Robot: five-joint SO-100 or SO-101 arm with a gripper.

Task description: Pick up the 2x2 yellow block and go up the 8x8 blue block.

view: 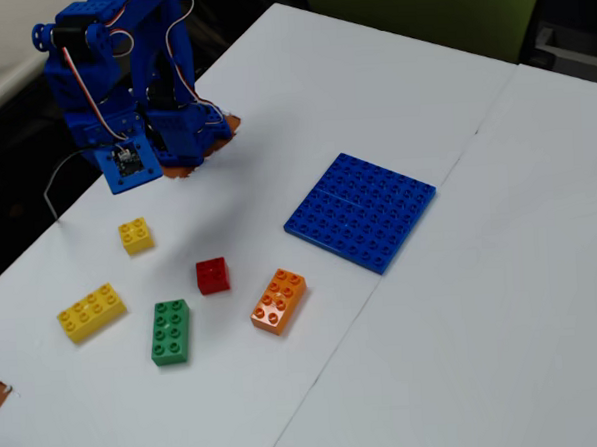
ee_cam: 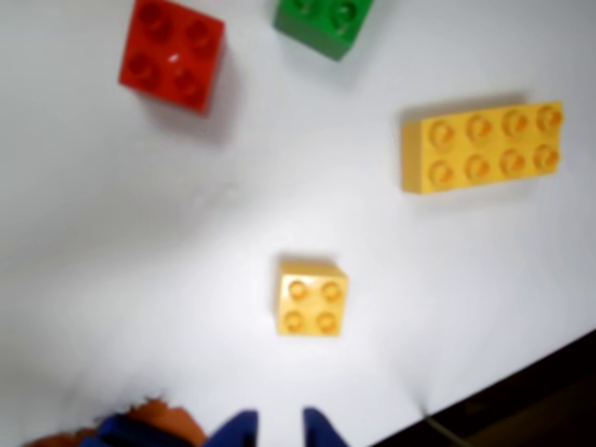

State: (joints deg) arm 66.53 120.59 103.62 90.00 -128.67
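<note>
The 2x2 yellow block (ee_cam: 312, 298) lies flat on the white table, studs up, just ahead of my gripper (ee_cam: 281, 432) in the wrist view. The two blue fingertips (ee_cam: 242, 430) stand a little apart with nothing between them. In the fixed view the block (view: 135, 235) lies at the left, below the folded blue arm, and my gripper (view: 188, 154) hangs above the table behind it. The 8x8 blue block (view: 361, 210) lies flat near the middle of the table, far to the right of the yellow block. It is out of the wrist view.
A red brick (view: 212, 275), an orange brick (view: 279, 301), a green brick (view: 170, 331) and a long yellow brick (view: 91, 312) lie near the front left. The wrist view shows the red (ee_cam: 172, 54), green (ee_cam: 324, 23) and long yellow (ee_cam: 482, 146) bricks, and the table edge (ee_cam: 521, 396).
</note>
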